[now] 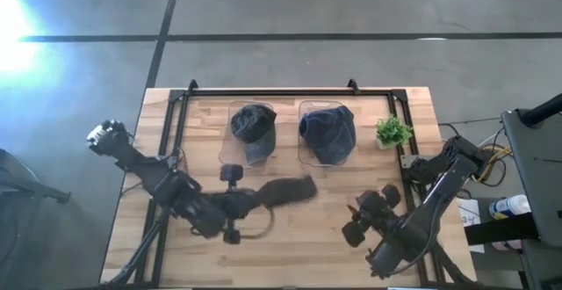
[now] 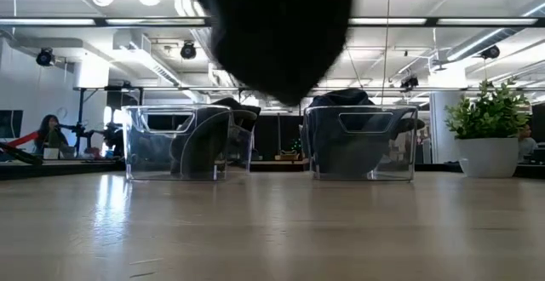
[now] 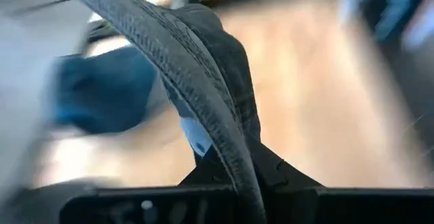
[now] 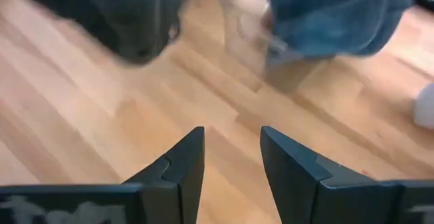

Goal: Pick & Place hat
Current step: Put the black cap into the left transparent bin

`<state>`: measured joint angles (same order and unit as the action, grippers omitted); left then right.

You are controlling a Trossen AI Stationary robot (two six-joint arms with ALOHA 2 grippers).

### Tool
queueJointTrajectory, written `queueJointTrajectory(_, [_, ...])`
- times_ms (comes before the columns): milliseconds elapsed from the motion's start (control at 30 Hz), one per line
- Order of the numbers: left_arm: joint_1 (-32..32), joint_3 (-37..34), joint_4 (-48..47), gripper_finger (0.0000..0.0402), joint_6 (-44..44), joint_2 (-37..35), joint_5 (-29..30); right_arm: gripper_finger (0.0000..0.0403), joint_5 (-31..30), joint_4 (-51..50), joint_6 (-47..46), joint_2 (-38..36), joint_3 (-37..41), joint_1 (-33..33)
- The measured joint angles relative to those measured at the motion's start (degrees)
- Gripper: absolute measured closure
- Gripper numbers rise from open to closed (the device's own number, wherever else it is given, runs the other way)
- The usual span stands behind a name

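Seen from above, the left pincer [image 1: 263,198] is clamped on a dark hat [image 1: 288,190], holding it over the middle of the wooden surface [image 1: 325,237], just in front of two clear bins. The left wrist view shows the hat [image 3: 203,95] pinched by its brim between the dark fingers [image 3: 271,173], its curved edge rising away from them. From table height the held hat [image 2: 281,34] hangs as a dark mass above the surface, clear of it and nearer the camera than the bins. The left bin [image 1: 251,136] holds a dark cap [image 1: 253,123] and the right bin [image 1: 327,136] a blue cap [image 1: 329,132]; both stand side by side toward the far edge, with a small potted plant [image 1: 392,132] just beside the right bin. The right pincer [image 1: 364,215] moves over the right front part of the surface, its fingers [image 4: 183,166] parted with bare wood between them and gripping nothing.
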<state>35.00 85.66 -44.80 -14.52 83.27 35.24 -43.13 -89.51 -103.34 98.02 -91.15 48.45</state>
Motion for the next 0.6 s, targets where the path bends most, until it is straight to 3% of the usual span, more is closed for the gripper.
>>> queueJointTrajectory(100, [1.1, 9.5, -18.1, 0.0397, 7.5, 6.3, 4.7, 0.0262, -2.8, 0.1, -0.2, -2.3, 0.0, -1.1])
queueJointTrajectory(200, [2.5, 14.5, -28.4, 0.0397, 15.6, 12.1, 7.5, 0.0262, -3.5, 5.5, 7.8, -4.9, 0.0, -3.8])
queueJointTrajectory(333, [4.8, 15.5, -31.3, 0.0397, 29.2, 18.1, 17.4, 0.0268, -0.5, 20.3, 25.0, -7.4, 0.4, -9.5])
queueJointTrajectory(433, [5.8, 15.3, -33.2, 0.0397, 32.6, 20.4, 25.0, 0.0274, 2.6, 28.7, 32.3, -7.7, 1.5, -11.9])
queueJointTrajectory(600, [8.8, 14.5, -37.4, 0.0397, 34.1, 20.8, 21.6, 0.0283, 2.6, 27.5, 28.7, -7.4, 4.1, -13.5])
